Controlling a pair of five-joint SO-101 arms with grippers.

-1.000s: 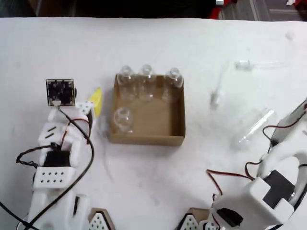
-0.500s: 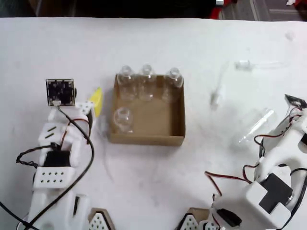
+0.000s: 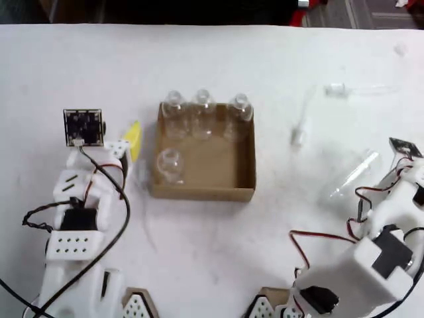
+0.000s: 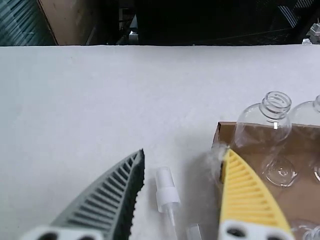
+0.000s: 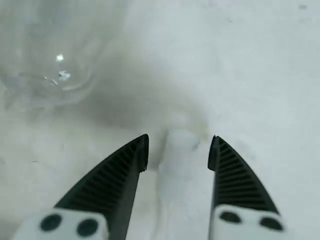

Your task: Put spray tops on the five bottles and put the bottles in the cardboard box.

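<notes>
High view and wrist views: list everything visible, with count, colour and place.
Brown cardboard box: one, brown, mid-table.
Clear plastic bottles standing: four, clear, inside the box, three along its far wall, one nearer the left arm.
Clear plastic bottle lying down: one, clear, on the table by the right arm.
White spray tops with tubes: three, white, two on the table beyond the lying bottle, one between the left gripper's fingers.
White piece: one, white, between the right gripper's fingers, kind unclear.
White table: one, white, under everything.
Left gripper: one, grey and yellow fingers, open, beside the box.
Right gripper: one, black fingers, open, low over the table.
</notes>
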